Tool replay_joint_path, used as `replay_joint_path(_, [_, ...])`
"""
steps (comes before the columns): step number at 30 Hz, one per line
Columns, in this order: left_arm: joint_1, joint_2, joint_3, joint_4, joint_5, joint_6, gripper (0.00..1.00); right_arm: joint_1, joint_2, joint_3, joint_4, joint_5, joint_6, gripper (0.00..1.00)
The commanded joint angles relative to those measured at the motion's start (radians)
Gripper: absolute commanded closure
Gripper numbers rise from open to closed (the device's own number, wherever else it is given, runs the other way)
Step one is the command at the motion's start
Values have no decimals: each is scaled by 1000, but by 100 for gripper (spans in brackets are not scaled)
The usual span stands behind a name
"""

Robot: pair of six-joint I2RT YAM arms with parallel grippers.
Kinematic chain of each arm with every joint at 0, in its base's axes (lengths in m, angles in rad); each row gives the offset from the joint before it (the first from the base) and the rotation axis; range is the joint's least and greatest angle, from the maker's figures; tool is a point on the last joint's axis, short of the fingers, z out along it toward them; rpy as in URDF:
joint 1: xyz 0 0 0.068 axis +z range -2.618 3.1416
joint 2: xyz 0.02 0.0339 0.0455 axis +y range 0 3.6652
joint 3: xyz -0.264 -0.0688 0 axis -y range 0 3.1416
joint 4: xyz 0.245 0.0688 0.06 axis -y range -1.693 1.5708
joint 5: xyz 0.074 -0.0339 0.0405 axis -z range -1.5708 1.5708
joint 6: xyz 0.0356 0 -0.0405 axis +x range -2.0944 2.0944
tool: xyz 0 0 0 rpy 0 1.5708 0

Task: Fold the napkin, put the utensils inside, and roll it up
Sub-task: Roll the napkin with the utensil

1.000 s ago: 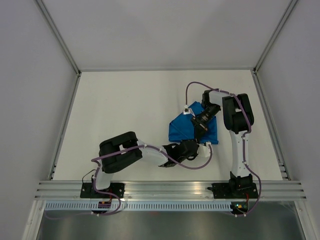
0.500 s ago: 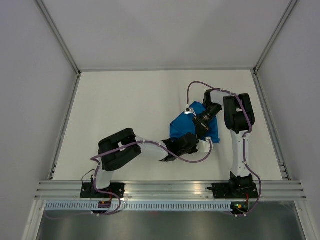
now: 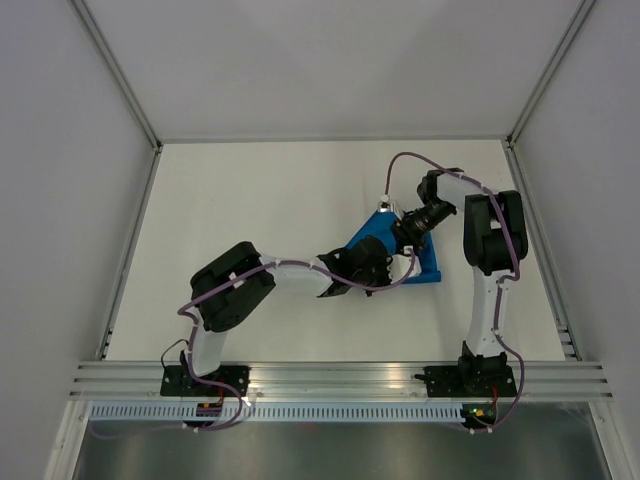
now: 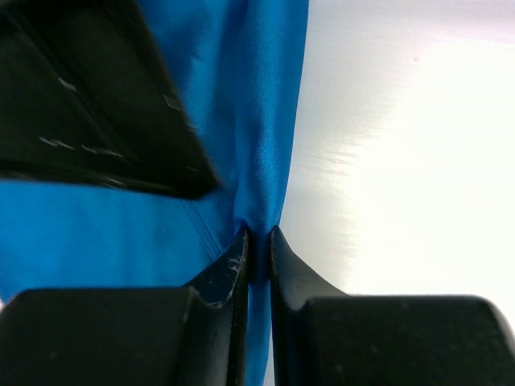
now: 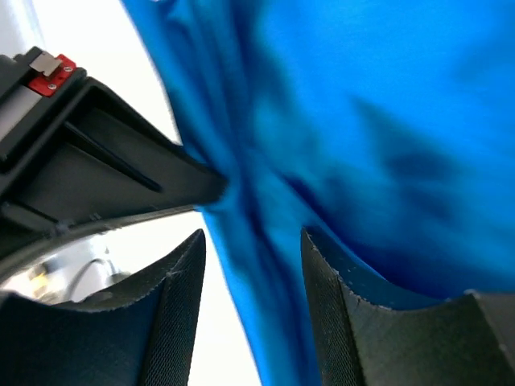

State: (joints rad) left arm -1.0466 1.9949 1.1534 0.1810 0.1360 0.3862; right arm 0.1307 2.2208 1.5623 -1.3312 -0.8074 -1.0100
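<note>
The left end effector (image 4: 257, 244) is clenched on a raised fold of the blue napkin (image 4: 80, 237), pinched right at its fingertips. The right end effector (image 5: 251, 265) has just released, and its fingers now stand apart with cloth running loosely between them. Over the last second the napkin has kept about the same size and shape on the bench (image 3: 250, 220), lying between both end effectors. No knife shows, and rolling seems under way.
</note>
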Motion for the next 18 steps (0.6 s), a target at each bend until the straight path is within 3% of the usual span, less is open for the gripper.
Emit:
replay_joint_path(1, [22,53,-1,-216,181,-113,98,-49,-122,-11,174,8,72,43])
replay_joint_path(9, [118,113,107,-334,401,-191,98,-163,-343,-137,412,8,194,43])
replay_joint_path(18, [212,254,247,-474,651,-256,98,-160,-811,-648,849,109,125,39])
